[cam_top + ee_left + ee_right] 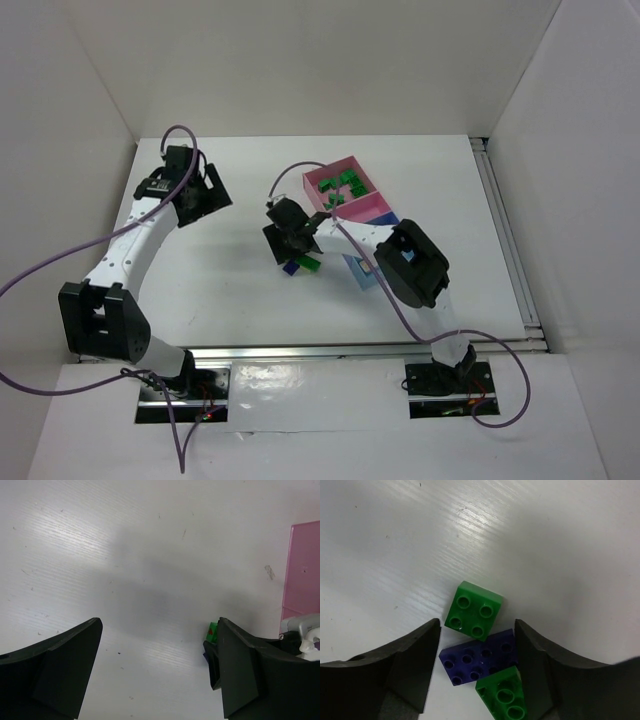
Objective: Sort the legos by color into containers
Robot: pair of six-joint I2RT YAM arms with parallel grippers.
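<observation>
A dark purple lego (479, 657) lies flat on the white table between the fingers of my right gripper (477, 630). The jaws stand open around it: the right finger (545, 665) is against its end, and a small gap shows at the left finger (412, 662). One green lego (473, 611) lies just ahead of it and another (504, 696) overlaps its near corner. From above, this cluster (302, 265) sits under the right gripper (293, 240). The containers (335, 166) run diagonally; the far pink one holds several green legos (348, 184). My left gripper (200, 188) is open and holds nothing.
The container row continues with a second pink box (370, 208) and a light blue box (362, 272) partly under the right arm. In the left wrist view a green lego (212, 631) peeks past the right finger, and a pink box wall (302, 570) shows at the right edge.
</observation>
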